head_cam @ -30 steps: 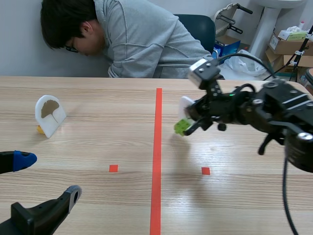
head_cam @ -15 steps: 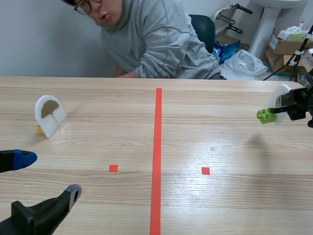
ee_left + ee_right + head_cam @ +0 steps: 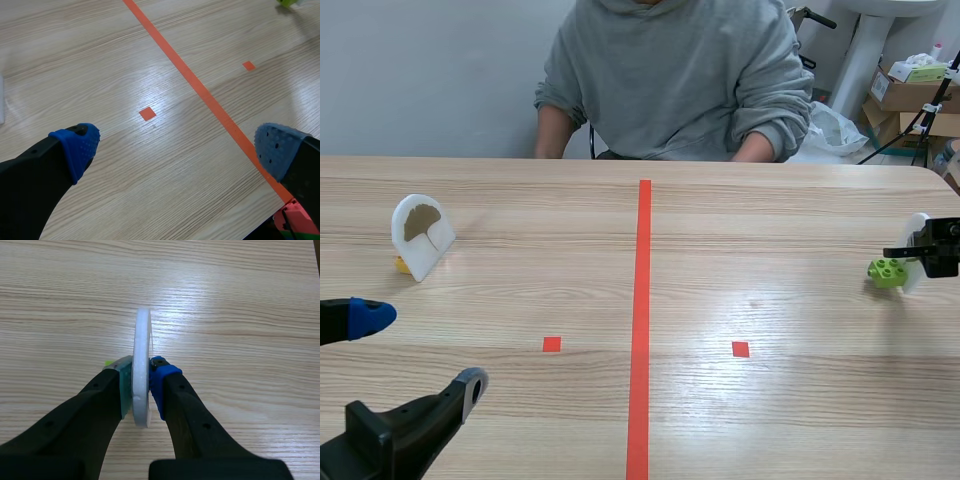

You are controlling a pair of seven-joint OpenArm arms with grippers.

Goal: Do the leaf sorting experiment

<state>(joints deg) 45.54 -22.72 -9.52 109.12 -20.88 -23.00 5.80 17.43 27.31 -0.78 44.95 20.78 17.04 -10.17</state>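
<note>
Right gripper (image 3: pixel 141 386) was clamped on the white disc (image 3: pixel 142 335), one pad on each flat face. The disc was upright and edge-on to the wrist camera, close to the right edge of the surface (image 3: pixel 770 220). The green block (image 3: pixel 887 271) at the disc's foot sat low over the wood; neither view showed whether it touched. No leaf could be made out on this disc. Left gripper (image 3: pixel 177 147) hung low at the near left with its fingers well apart and nothing between them. A second disc (image 3: pixel 420 238), bearing a brown leaf (image 3: pixel 420 220) and with a yellow block (image 3: pixel 399 265) at its foot, stood left of the red line (image 3: pixel 642 300), well apart from both grippers. A person (image 3: pixel 670 80) sat across the surface, hands hidden.

Risks, as judged:
1. The pads pinched a thin, smooth disc near one end only. A quick swing, or the block knocking the wood, could pivot the disc or slip it out.
2. If the fingers parted before the block sat flat, the disc would likely topple, its base being small for its height.
3. The spot lay near the edge, so an outward fall could carry the disc off the surface.
4. One pad dragging on release could twist the disc round.
5. With the leaf unseen, the choice of side could not be checked.
</note>
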